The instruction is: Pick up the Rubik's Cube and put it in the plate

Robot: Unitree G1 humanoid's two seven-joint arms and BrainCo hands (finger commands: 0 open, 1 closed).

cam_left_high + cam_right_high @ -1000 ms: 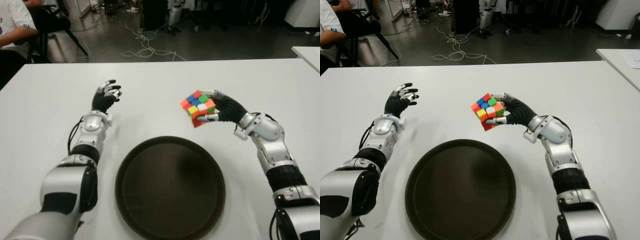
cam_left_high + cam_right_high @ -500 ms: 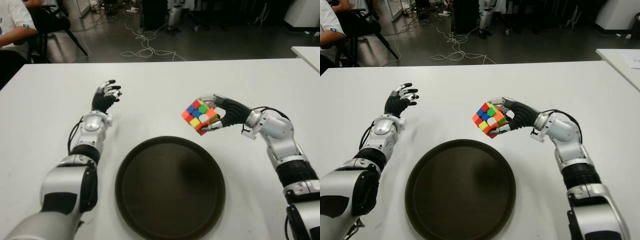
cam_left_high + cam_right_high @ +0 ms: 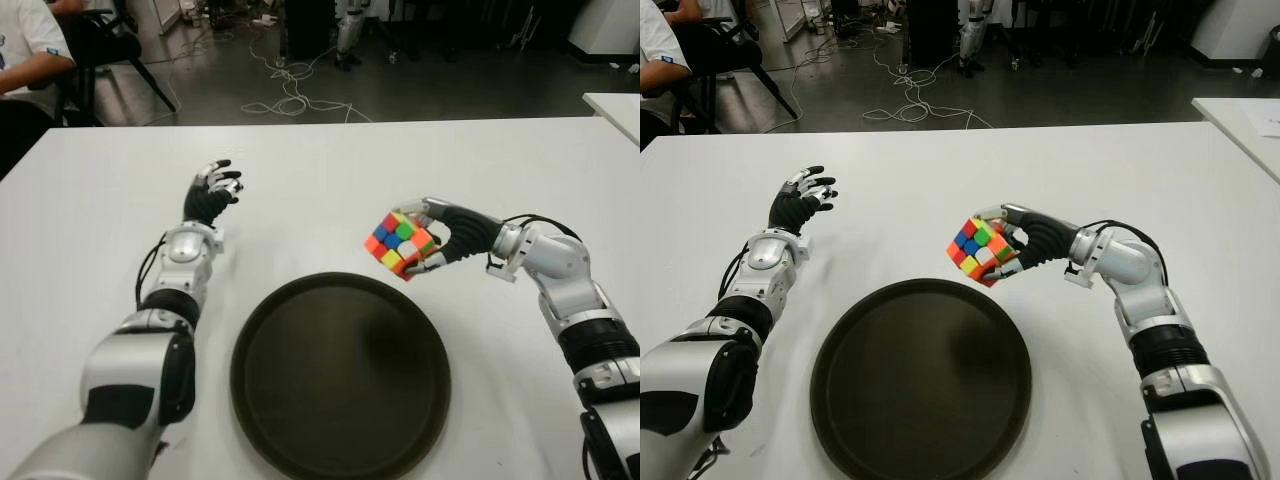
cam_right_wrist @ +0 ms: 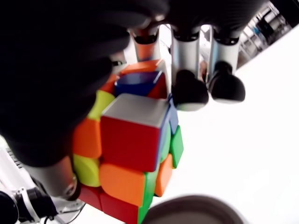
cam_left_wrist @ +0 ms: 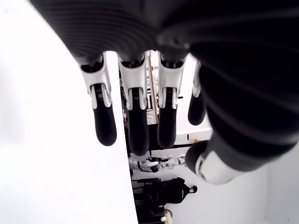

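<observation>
My right hand [image 3: 455, 232] grasps the cube [image 3: 399, 243], thumb on one side and fingers [image 4: 189, 88] wrapped over the opposite side, and holds it tilted in the air just beyond the far right rim of the plate [image 3: 340, 372], clear of the table [image 3: 300, 170]. The round dark plate lies on the table directly before me with nothing in it. My left hand [image 3: 209, 195] shows to the left of the plate and farther back, fingers [image 5: 103, 123] spread and relaxed, holding nothing.
</observation>
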